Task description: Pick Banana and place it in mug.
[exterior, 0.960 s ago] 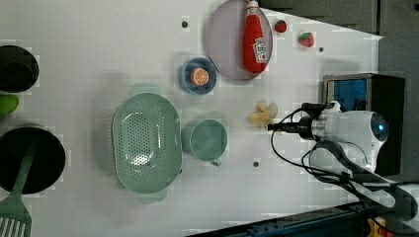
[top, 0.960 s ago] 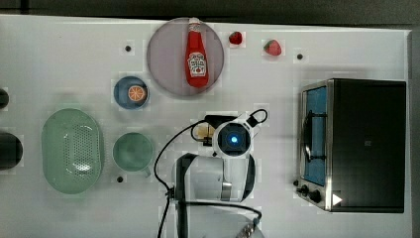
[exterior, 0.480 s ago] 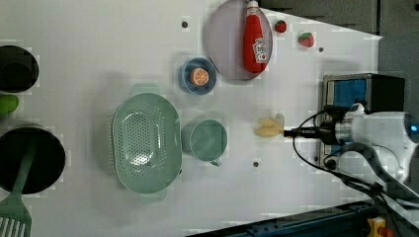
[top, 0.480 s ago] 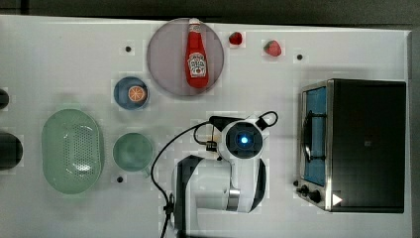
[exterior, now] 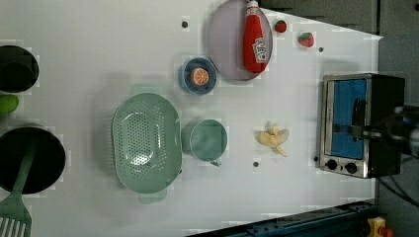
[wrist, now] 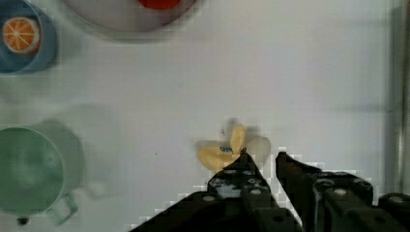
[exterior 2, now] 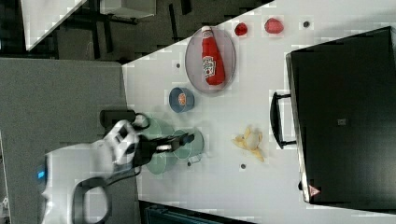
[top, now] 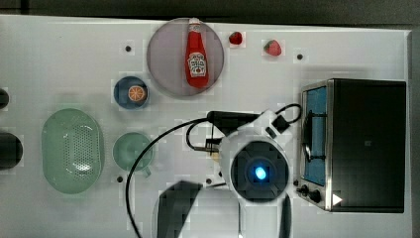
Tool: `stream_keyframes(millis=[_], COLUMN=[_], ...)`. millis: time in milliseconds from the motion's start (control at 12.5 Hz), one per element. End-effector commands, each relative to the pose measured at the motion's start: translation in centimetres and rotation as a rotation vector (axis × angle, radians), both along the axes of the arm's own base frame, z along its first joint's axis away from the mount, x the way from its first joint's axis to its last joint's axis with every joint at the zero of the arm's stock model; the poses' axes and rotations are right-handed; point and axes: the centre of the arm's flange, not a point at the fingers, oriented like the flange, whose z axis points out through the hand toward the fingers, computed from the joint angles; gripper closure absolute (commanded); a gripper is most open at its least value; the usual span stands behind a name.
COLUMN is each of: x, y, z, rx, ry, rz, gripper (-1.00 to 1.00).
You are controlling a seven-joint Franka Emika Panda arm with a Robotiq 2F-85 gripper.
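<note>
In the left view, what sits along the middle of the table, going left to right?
Strainer → mug → banana → toaster oven.

ketchup bottle point(top: 196, 60) on grey plate point(top: 163, 59), two strawberries point(top: 236, 38) — toaster oven point(top: 364, 144), green strainer point(top: 72, 150)

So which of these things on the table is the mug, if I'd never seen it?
Start at the big pale green perforated strainer. In the left view, the mug stands just to its right, between it and the banana. It is teal-green, round and empty, with a small side handle, unlike the smaller blue bowl holding an orange slice.
</note>
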Motion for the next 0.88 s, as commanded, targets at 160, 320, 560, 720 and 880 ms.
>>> stream_keyframes(millis=[160,320,560,720,880], x=[-1.3,-1.7,-2.8,-3.4,-2.9], y=[5.6,10.8,18.3,22.2,24.5], z=[1.1,0.6,-1.0,-2.6,-4.4], rx=[-0.013,-0.05,-0.054,-0.009,0.023], ry=[0.116,0.121,0.133,0.153,0.124], rz=[0.019,-0.015,-0.141,-0.227,-0.271], gripper=[0.46,0.46,0.46,0.46,0.46])
